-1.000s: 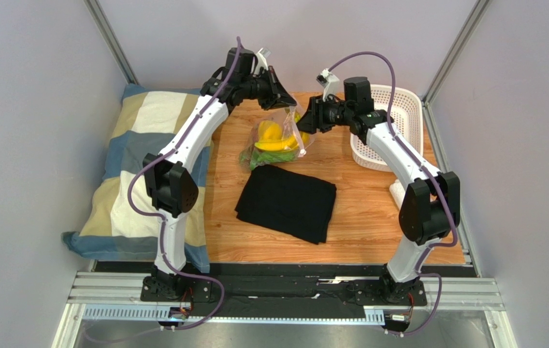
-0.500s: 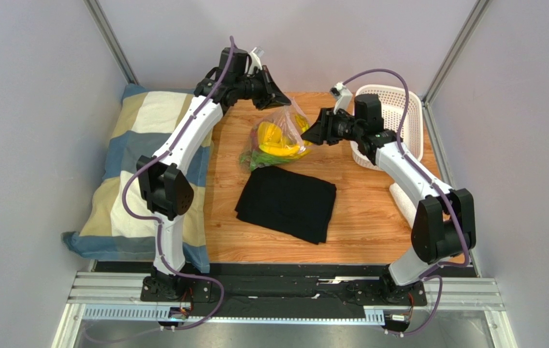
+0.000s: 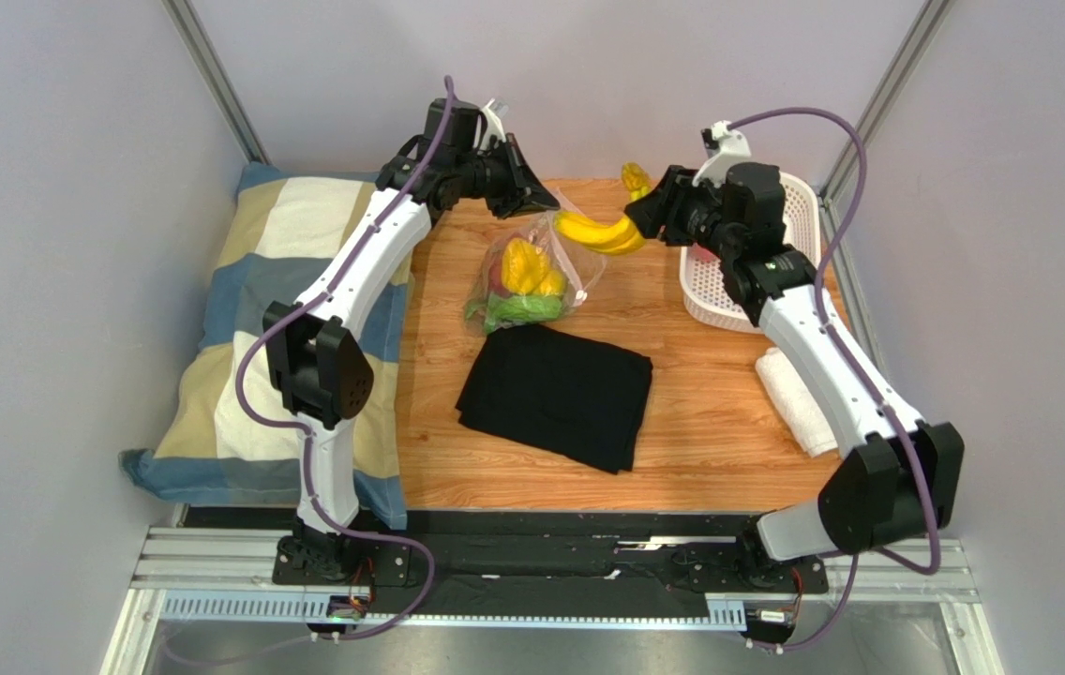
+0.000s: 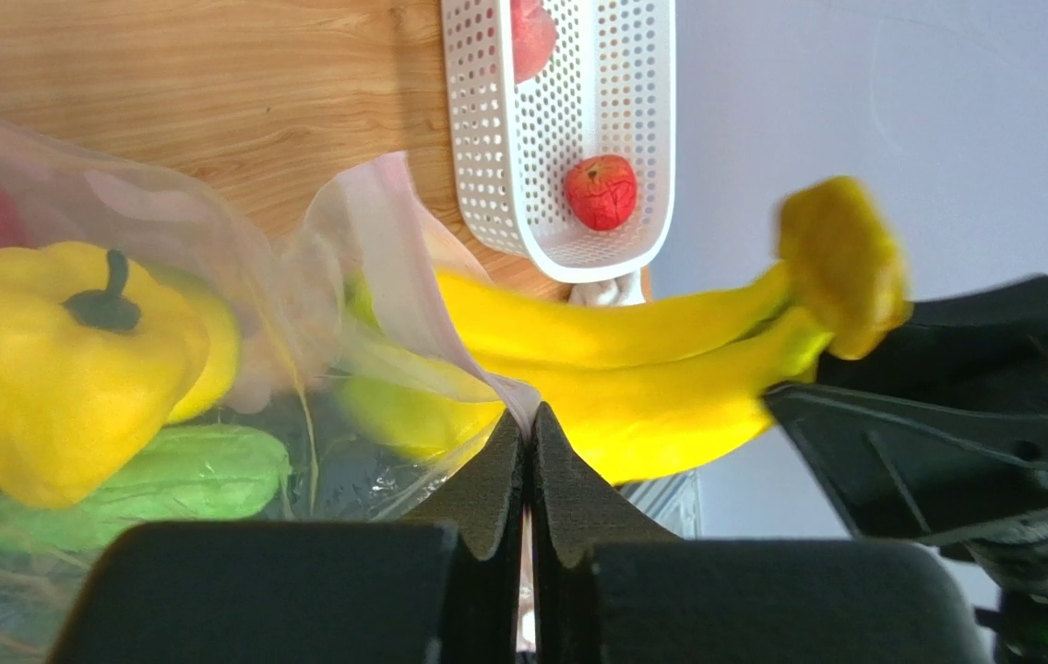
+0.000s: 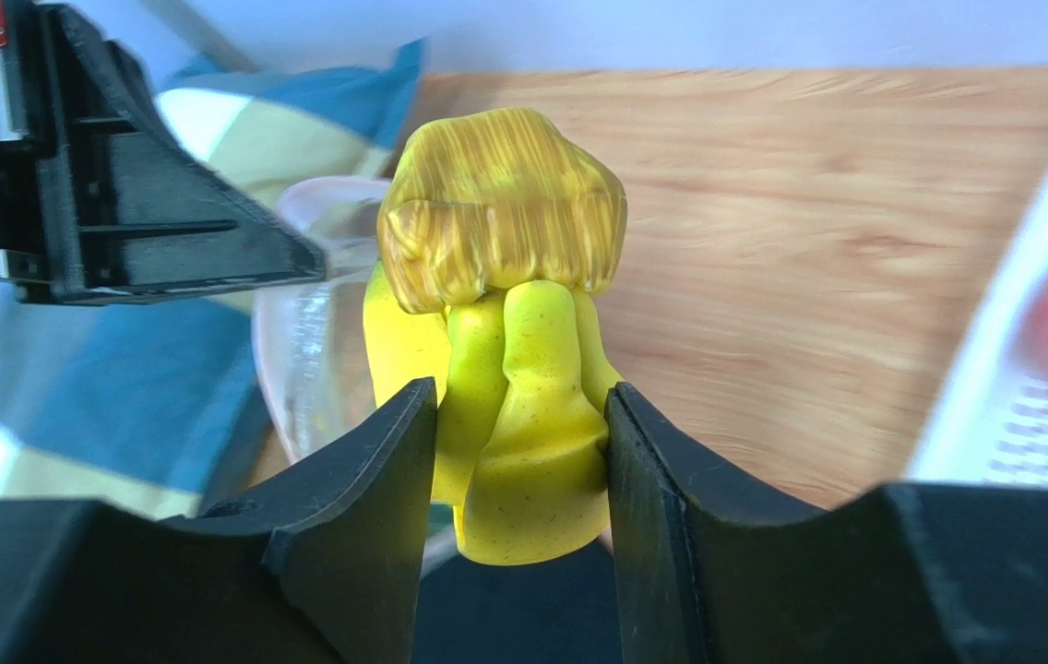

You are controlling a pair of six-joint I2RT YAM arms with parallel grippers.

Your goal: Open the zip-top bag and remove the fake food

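The left claw is pinched shut on the mouth edge of the zip-top bag, which hangs open beneath it. The right claw, just beside it, is clamped on the fake bananas, their tips still in the bag's mouth. Removal is under way. The next move likely calls for carrying them to the white basket near the right claw, releasing, then fetching the fake food left inside.

Crinkly clear plastic bag; glossy bananas; wood table.
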